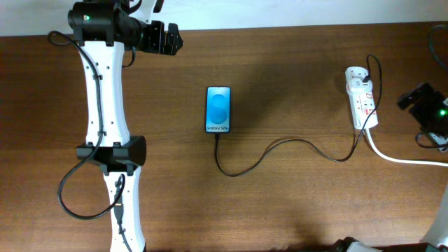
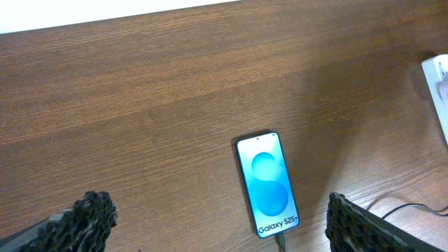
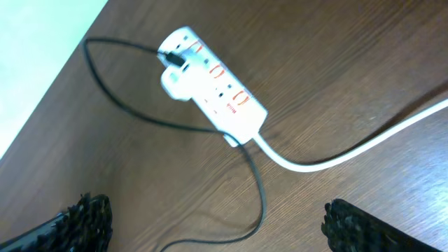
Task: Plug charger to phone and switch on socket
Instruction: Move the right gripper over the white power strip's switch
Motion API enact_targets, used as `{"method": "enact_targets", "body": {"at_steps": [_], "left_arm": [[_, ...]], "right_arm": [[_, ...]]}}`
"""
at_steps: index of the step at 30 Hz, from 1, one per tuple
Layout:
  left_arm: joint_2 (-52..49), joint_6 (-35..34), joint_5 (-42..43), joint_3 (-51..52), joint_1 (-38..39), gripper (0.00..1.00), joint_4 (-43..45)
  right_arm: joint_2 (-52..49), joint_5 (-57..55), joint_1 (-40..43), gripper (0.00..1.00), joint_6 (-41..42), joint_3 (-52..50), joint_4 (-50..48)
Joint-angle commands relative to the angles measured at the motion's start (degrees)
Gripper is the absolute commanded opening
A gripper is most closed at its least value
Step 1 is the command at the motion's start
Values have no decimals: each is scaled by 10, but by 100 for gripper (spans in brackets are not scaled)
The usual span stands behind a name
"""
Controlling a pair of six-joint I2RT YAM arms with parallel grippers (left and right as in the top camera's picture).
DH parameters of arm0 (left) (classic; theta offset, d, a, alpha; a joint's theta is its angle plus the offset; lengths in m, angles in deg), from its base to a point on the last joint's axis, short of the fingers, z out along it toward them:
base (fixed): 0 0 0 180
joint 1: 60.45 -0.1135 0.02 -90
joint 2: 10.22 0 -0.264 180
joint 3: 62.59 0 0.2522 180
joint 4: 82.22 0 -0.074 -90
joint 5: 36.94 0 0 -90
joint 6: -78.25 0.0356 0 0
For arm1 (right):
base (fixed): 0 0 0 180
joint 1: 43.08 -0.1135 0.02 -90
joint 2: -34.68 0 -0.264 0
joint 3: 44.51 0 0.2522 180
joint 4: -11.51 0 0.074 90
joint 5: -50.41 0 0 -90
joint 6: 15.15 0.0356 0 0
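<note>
The phone (image 1: 218,110) lies flat mid-table, its blue screen lit; it also shows in the left wrist view (image 2: 268,183). The charger cable (image 1: 280,143) runs from the phone's bottom edge, where its connector (image 2: 280,241) sits in the port, in a loop to the socket (image 1: 362,98). The socket (image 3: 213,77) is a white strip with red switches, and the cable's black plug is in its far end. My left gripper (image 1: 171,38) (image 2: 220,217) is open and empty, above the table's far left. My right gripper (image 1: 416,99) (image 3: 218,213) is open and empty, just right of the socket.
The socket's thick white cord (image 1: 399,157) (image 3: 350,150) runs off to the right edge. The socket's end shows at the right edge of the left wrist view (image 2: 437,77). The table's far edge lies just behind the left gripper.
</note>
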Motion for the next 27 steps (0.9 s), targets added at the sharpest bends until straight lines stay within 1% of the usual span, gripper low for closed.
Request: {"method": "enact_targets", "body": {"at_steps": [1,3,6,9,14,17,20,23,27], "left_arm": [[27,1,-2,-5,-3,99,-1],[27,1,-2,-5,-2,99,-1],[27,1,-2,-5,-2,99,-1],[27,1,-2,-5,-2,99,-1],[27,1,-2,-5,-2,99,-1],[27,1,-2,-5,-1,99,-1],[27,1,-2,-5,0,99,-1],[27,1,-2,-5,-2,99,-1],[27,1,-2,-5,-1,99,-1]], "right_arm": [[-19,-7,36,99,-10,10,-39],[-59,-7,43,99,-10,10,-77],[-165,-6,43,99,-10,11,-160],[-222,-5,43,99,-10,11,-200],[-270,-5,33,99,-10,10,-224],[-313,-8,6,99,-14,10,-253],[-345,-43,-27,99,-25,10,-301],[-369,-68,-51,99,-26,10,-323],[-388,-108,-66,99,-29,10,-326]]}}
